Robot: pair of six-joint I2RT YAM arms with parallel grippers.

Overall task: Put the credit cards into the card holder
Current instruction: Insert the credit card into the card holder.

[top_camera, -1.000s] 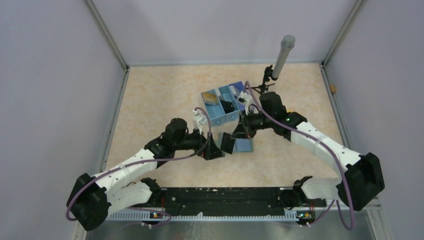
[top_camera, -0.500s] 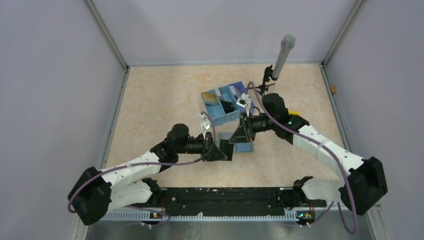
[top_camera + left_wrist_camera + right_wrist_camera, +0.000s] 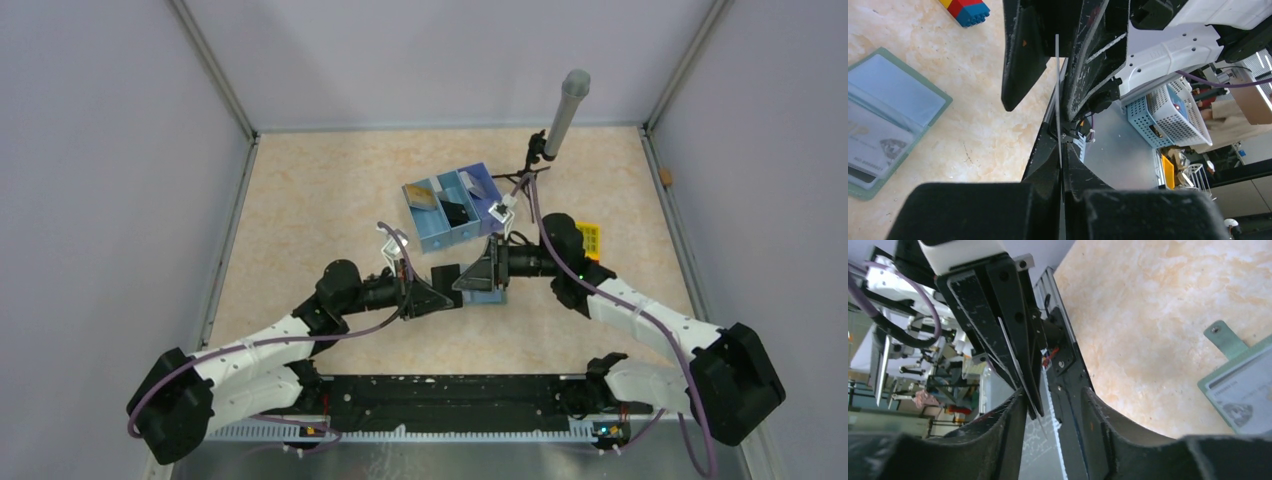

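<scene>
My left gripper point(image 3: 1062, 144) point(image 3: 446, 297) is shut on a credit card point(image 3: 1057, 80), which shows edge-on as a thin grey strip. The right gripper point(image 3: 1053, 392) point(image 3: 478, 273) faces it tip to tip and is open. Its fingers point(image 3: 1020, 55) stand on either side of the credit card point(image 3: 1015, 362) without pressing it. The card holder point(image 3: 890, 117) point(image 3: 1243, 385) lies open on the table just below them, green-edged with clear panels and a card tucked in one. From above only a light blue corner of the card holder point(image 3: 490, 295) shows.
A blue three-compartment tray point(image 3: 452, 206) with small items stands behind the grippers. A grey post point(image 3: 567, 112) on a stand rises at the back right. A yellow piece point(image 3: 589, 238) lies by the right arm. A toy brick point(image 3: 965, 10) lies near the card holder.
The left gripper has closed on the card that the right gripper held. The right gripper has opened and let it go. Both wrists have shifted slightly above the card holder.
</scene>
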